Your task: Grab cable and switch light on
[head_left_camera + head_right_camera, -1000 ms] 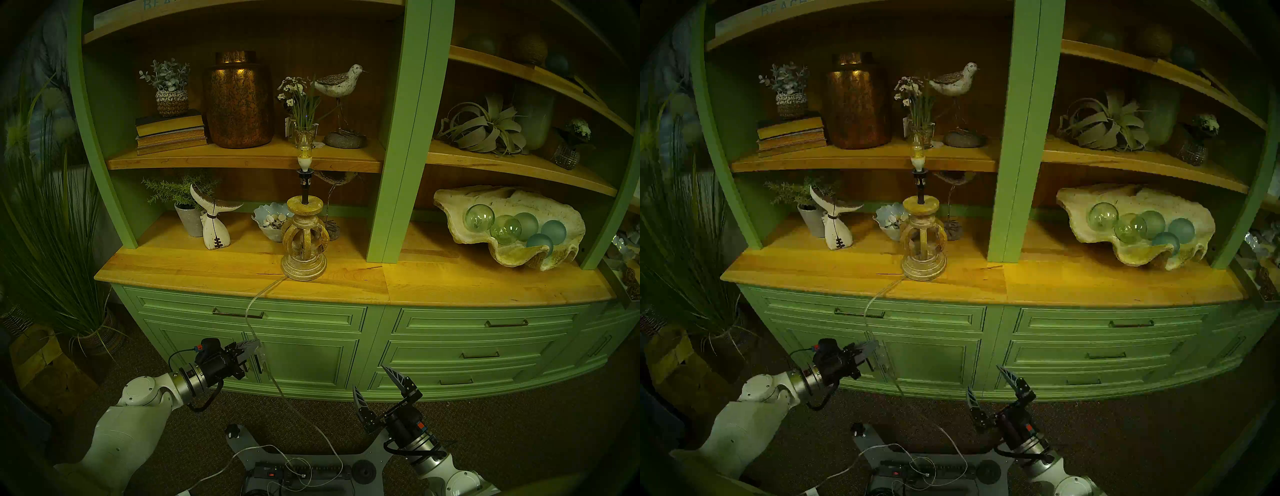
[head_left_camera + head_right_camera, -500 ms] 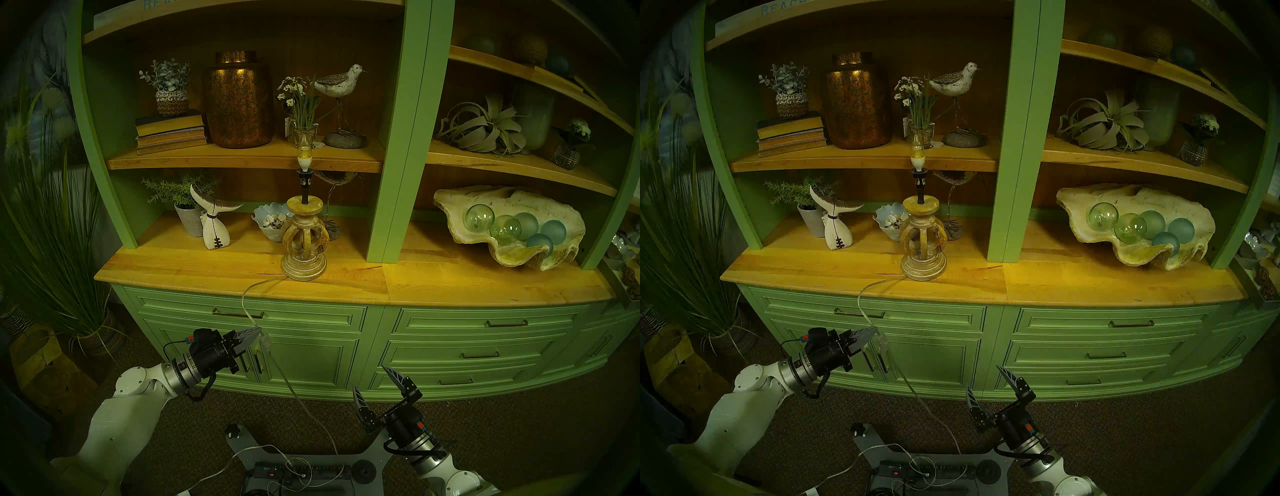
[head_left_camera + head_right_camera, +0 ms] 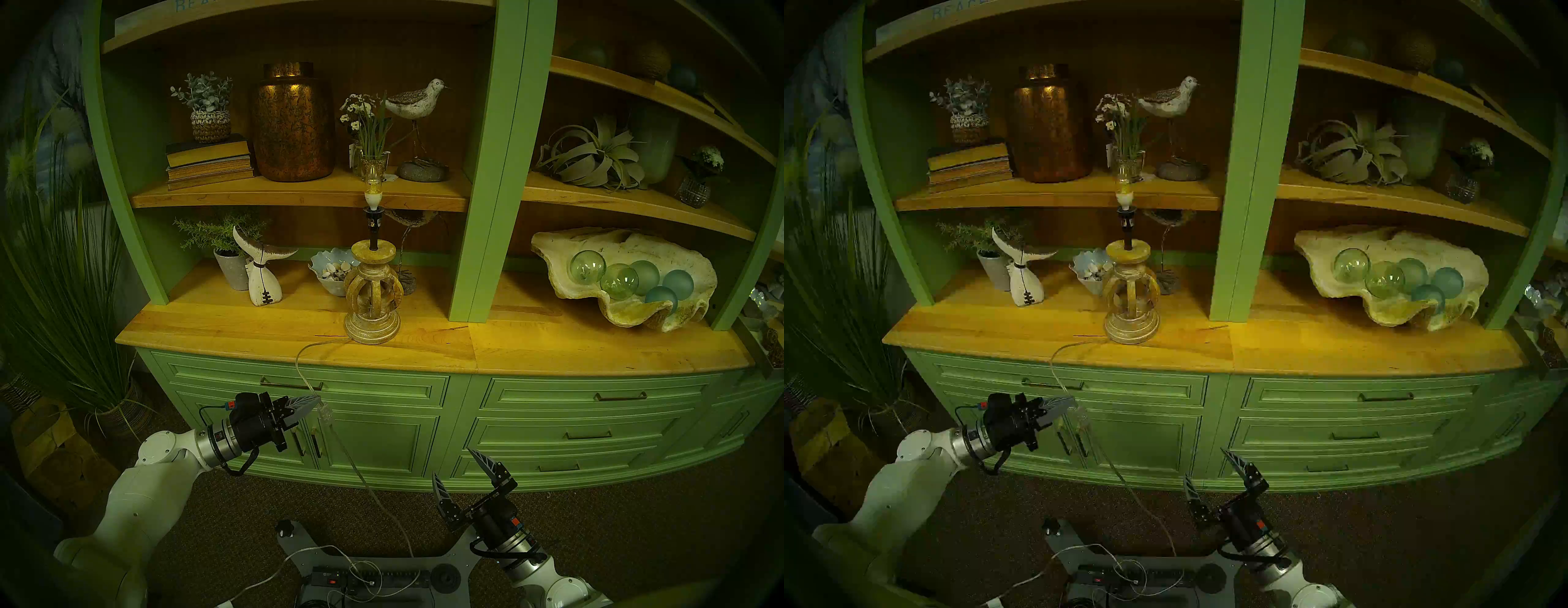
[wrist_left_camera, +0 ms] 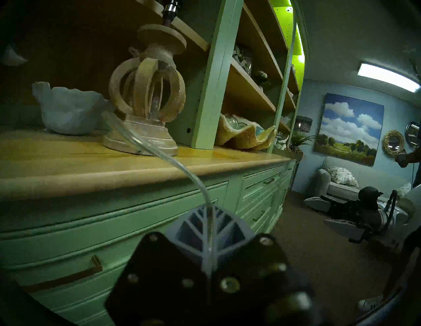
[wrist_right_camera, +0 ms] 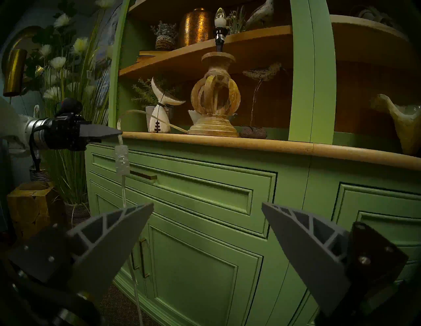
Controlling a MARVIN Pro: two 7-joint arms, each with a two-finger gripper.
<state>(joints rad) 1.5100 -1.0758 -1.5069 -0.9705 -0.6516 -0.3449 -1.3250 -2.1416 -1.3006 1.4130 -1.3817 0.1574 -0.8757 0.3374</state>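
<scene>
The light is a small candle bulb on a black stem above a carved tan ball lamp base on the wooden counter; in the right wrist view the light is not glowing. The clear cable runs from the base over the counter edge and down to the floor. My left gripper is shut on the cable just above its clear inline switch, which also shows in the right wrist view. In the left wrist view the cable enters the shut fingertips. My right gripper is open and empty, low before the cabinet.
A black power strip with looped white cable lies on my base below. Tall potted grass stands at the left. Green drawers and doors with metal handles are behind the cable. A whale-tail figure and shell bowl flank the lamp.
My left gripper has risen and drawn slightly left with the cable, lifting the inline switch and bowing the cable above it. The right arm has not moved.
</scene>
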